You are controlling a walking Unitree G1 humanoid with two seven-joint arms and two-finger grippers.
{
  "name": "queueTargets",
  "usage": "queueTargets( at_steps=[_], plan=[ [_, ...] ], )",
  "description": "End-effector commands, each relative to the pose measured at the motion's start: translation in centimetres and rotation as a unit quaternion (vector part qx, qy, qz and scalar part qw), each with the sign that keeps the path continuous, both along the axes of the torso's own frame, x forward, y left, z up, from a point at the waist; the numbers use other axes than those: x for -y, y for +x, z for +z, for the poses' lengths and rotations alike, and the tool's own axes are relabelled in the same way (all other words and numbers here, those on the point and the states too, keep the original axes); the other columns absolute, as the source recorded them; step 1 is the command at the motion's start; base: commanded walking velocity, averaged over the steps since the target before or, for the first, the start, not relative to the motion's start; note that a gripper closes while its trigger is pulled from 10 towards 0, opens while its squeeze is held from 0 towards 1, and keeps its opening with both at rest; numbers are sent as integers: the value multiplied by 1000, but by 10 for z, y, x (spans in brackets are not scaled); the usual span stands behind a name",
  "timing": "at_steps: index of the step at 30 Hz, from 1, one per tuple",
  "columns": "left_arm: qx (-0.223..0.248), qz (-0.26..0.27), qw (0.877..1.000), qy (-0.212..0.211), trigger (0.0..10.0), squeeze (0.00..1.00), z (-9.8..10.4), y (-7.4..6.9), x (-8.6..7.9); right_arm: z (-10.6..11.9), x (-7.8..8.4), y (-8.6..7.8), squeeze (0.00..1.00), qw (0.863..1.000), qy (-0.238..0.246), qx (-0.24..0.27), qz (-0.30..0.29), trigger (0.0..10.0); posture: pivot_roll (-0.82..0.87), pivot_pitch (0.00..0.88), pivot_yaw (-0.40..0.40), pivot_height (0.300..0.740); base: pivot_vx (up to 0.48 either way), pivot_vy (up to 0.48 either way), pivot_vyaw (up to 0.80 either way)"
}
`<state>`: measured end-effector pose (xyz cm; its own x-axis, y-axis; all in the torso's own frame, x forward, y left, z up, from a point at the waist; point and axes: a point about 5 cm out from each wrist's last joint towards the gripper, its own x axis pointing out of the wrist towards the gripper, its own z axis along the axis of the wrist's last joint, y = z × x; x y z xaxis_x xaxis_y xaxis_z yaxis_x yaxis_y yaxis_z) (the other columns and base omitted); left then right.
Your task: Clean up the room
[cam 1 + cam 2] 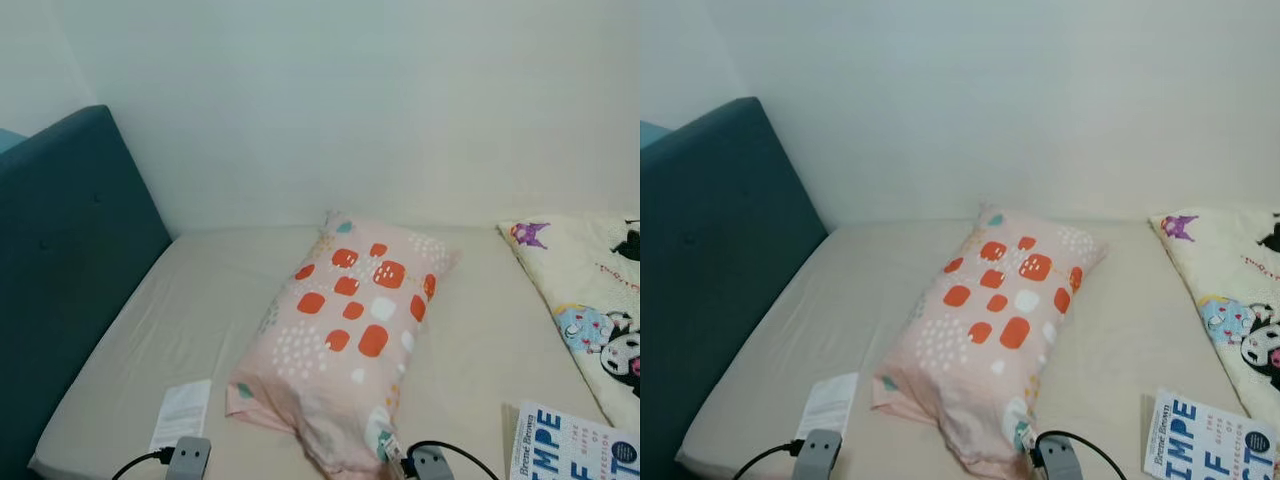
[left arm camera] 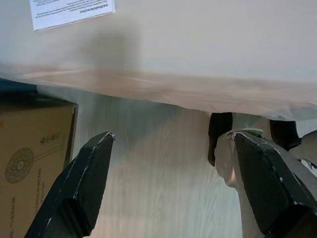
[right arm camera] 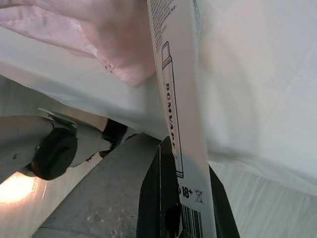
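A pink pillow (image 1: 345,330) with orange squares lies slantwise in the middle of the beige bed (image 1: 200,300). Near the bed's front left edge rests a white paper leaflet (image 1: 182,412). My right gripper (image 3: 185,198) is shut on a slim white printed packet (image 3: 173,89), which reaches up beside the pillow's near corner (image 3: 89,29). My left gripper (image 2: 172,136) hangs open just off the bed's front edge, over the floor, with nothing between its fingers; the leaflet (image 2: 69,11) lies on the sheet beyond it.
A teal headboard (image 1: 70,260) bounds the bed on the left and a white wall stands behind. A cartoon-print blanket (image 1: 595,300) covers the right side, with a book (image 1: 575,448) in front of it. A cardboard box (image 2: 29,158) stands on the pale wood floor (image 2: 158,173).
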<state>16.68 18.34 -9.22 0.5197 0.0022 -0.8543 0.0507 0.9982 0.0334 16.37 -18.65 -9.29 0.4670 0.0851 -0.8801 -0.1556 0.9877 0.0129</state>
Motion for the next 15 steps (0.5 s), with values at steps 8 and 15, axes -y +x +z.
queueTargets(
  at_steps=[8, 15],
  plan=[
    [-3, -11, 1000, 12, 10000, 0, 1, 1, -4, -2, -1, -5, 0, 1000, 6, -8, -19, 10000, -116, 0, 70, 732, 0, 335, 0],
    [-6, -17, 1000, 13, 10000, 0, 0, -1, -3, -3, 2, -8, 0, 1000, 3, -11, -24, 10000, -119, 0, 63, 732, 0, 355, 0]
  ],
)
